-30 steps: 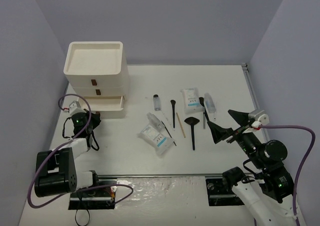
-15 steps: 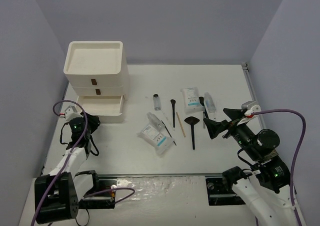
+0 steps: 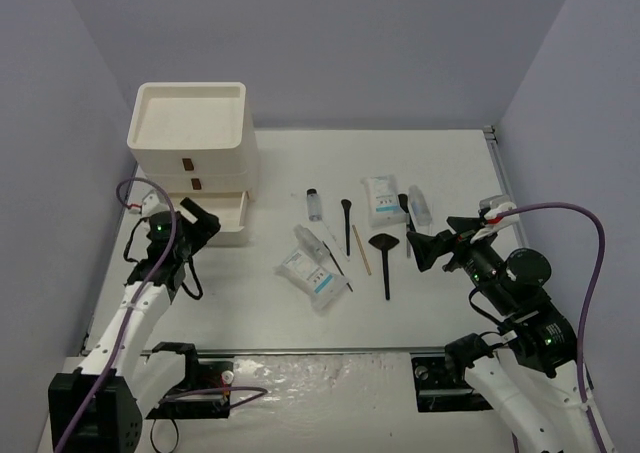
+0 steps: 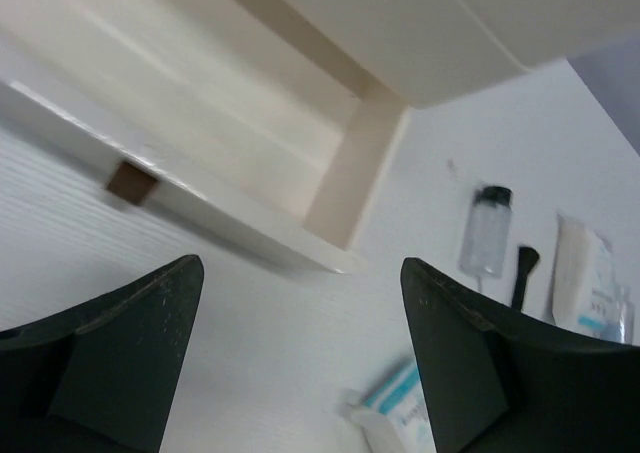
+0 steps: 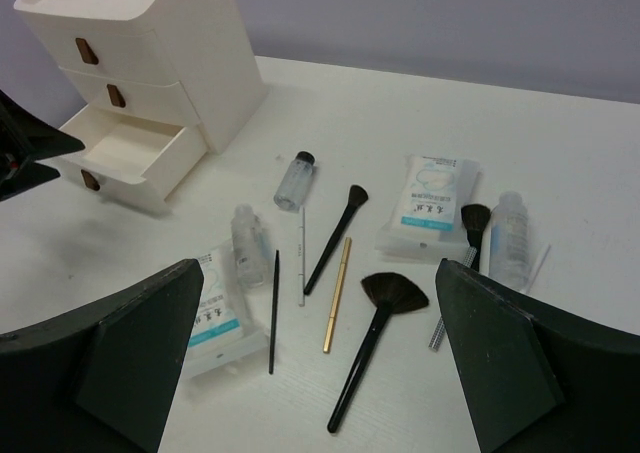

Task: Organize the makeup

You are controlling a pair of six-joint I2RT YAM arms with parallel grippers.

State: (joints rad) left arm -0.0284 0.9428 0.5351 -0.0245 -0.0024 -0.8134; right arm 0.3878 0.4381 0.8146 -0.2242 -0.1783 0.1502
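Note:
The makeup lies scattered mid-table: a black fan brush [image 3: 385,259] [image 5: 375,333], a slim black brush [image 3: 346,223] [image 5: 337,235], a gold stick [image 3: 361,250] [image 5: 337,293], a clear tube [image 3: 314,205] [image 5: 296,180] [image 4: 485,233], and two white packets with blue print [image 3: 380,200] [image 3: 313,273] [image 5: 430,201]. My left gripper [image 3: 203,223] [image 4: 298,268] is open and holds nothing, just in front of the pulled-out bottom drawer [image 3: 215,211] [image 4: 250,143]. To the right of the brushes, above the table, my right gripper [image 3: 438,238] [image 5: 318,268] is open wide and holds nothing.
The white three-drawer box [image 3: 190,133] [image 5: 150,33] stands at the back left, its two upper drawers shut. Another clear tube [image 3: 420,206] [image 5: 508,235] and a short brush [image 5: 473,223] lie beside the far packet. A rail runs along the table's near edge [image 3: 320,353].
My left gripper has gone from shut to open and swung up and right, toward the open drawer's front. The right gripper drifted slightly left and back, still open.

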